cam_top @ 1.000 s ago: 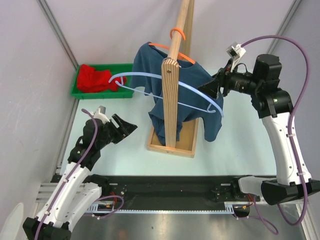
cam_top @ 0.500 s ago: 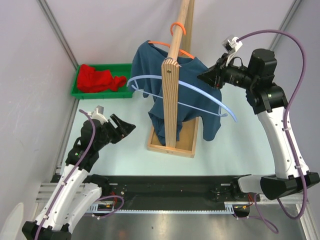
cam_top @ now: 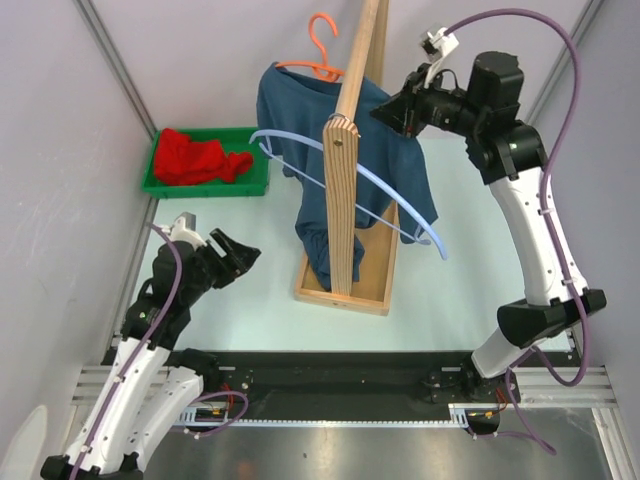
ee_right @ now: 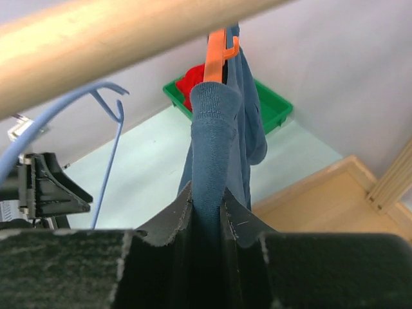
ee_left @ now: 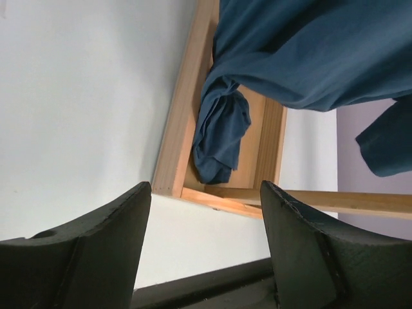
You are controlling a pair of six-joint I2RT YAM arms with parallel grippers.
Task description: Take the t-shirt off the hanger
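Observation:
A dark blue t-shirt (cam_top: 300, 110) hangs on an orange hanger (cam_top: 318, 45), whose hook stands just left of the wooden rail (cam_top: 352, 100). My right gripper (cam_top: 385, 112) is high beside the rail, shut on a fold of the t-shirt's shoulder. In the right wrist view the blue fabric (ee_right: 212, 129) runs up from between the shut fingers of the right gripper (ee_right: 206, 199) to the orange hanger (ee_right: 215, 55). The shirt's lower end (ee_left: 222, 135) lies bunched in the rack's wooden base (ee_left: 177, 135). My left gripper (cam_top: 235, 255) stands open and empty, low at the left.
A light blue empty hanger (cam_top: 400, 200) hangs crosswise on the rail, curving out to the right. A green bin (cam_top: 160, 185) holding red cloth (cam_top: 195, 157) sits at the back left. The wooden base frame (cam_top: 345, 298) stands mid-table. Walls close in on both sides.
My right gripper has shut on the t-shirt and risen up and back to the left. The orange hanger's hook moved from round the rail to its left. The blue hanger swung.

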